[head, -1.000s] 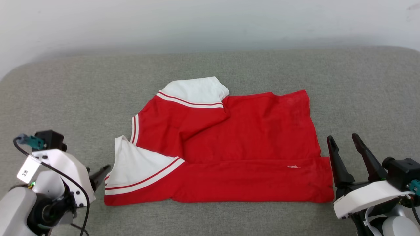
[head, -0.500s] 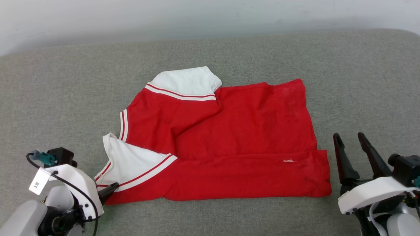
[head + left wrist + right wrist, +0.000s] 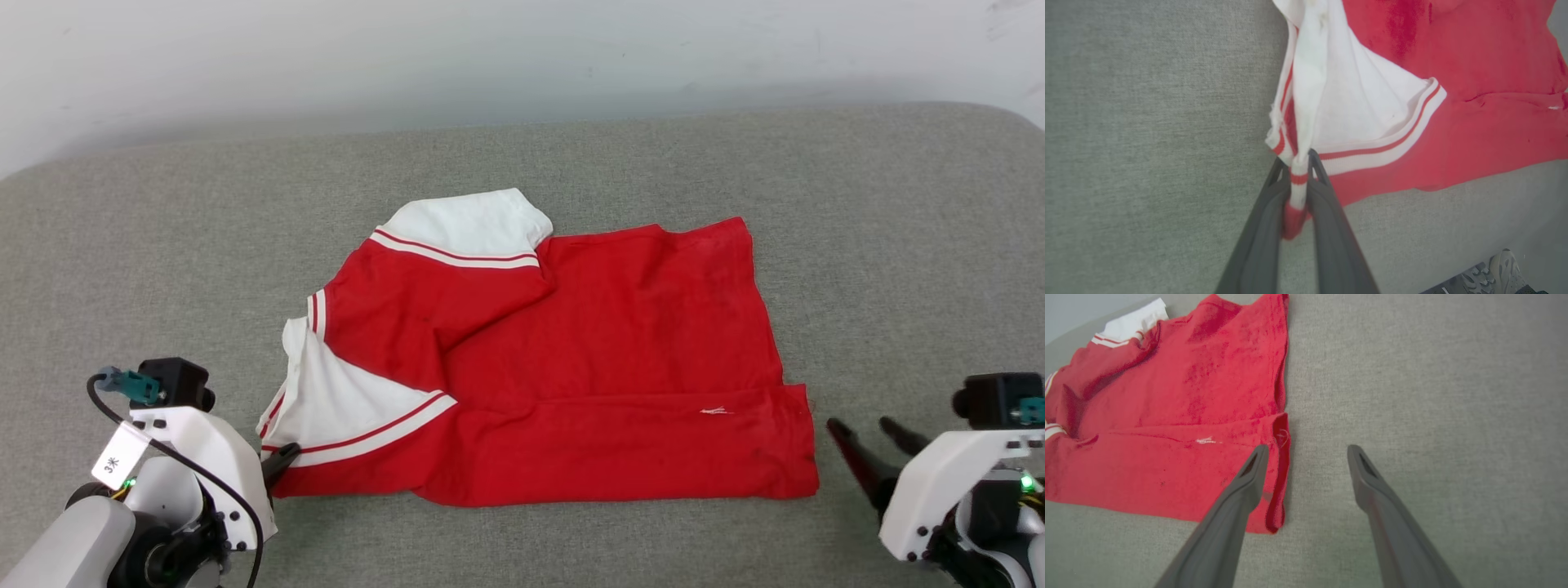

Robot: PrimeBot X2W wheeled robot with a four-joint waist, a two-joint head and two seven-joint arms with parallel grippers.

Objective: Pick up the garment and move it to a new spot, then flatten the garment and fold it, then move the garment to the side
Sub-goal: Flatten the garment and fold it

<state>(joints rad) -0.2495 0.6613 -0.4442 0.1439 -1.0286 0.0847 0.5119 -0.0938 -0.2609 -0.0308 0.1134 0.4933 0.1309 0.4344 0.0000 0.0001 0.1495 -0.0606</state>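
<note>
Wrist views: we note left gripper (image 3: 1299,159) pinching cuff of red white-sleeved cloth jersey (image 3: 1453,81); right gripper (image 3: 1306,447) gapes beside hem, over grey upholstery (image 3: 1412,375).

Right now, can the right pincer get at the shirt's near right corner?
Probably yes. The right pincer is open, and that corner of the shirt lies flat on the cushion just beside its fingertips, with nothing between.

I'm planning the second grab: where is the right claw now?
Head view, lower right: the right claw is open, just beside the near right corner of the shirt.
</note>
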